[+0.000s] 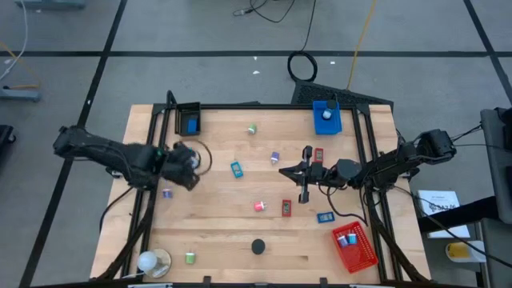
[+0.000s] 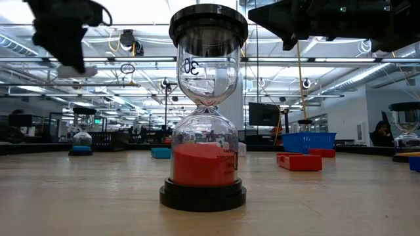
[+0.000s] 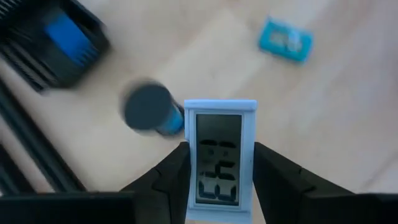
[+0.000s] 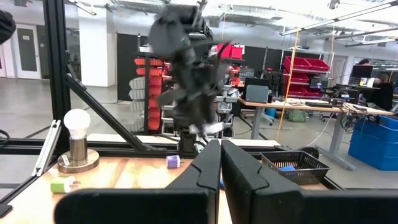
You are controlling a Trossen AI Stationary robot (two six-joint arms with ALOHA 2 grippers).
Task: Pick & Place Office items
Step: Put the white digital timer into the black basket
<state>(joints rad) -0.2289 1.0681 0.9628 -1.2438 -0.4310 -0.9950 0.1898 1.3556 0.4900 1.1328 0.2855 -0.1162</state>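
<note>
My left gripper (image 3: 221, 186) is over the table's left part (image 1: 186, 162), shut on a small white digital clock (image 3: 221, 155). It hangs high above the wood in the low view (image 2: 75, 69). Beneath it stands a blurred dark-topped blue item (image 3: 149, 111). My right gripper (image 4: 220, 163) is shut and empty, level above the table's middle right (image 1: 283, 170), pointing left. Small items lie scattered on the table: cyan (image 1: 237, 169), green (image 1: 252, 128), purple (image 1: 275, 157), red (image 1: 286, 208), blue (image 1: 325, 217). My left gripper pinches the white clock between its two fingers (image 3: 171, 180), one on each long side edge (image 3: 189, 174) at the end nearer the wrist. The fingers come from above, pointing down. The clock is lifted clear of the table, its display facing the wrist camera.
A black tray (image 1: 188, 120) with a blue item sits far left, a blue tray (image 1: 326, 118) far right, and a red tray (image 1: 354, 244) near right. An hourglass with red sand (image 2: 205, 131) stands near the front edge (image 1: 258, 246). A bulb on a base (image 1: 152, 261) is at the near left corner.
</note>
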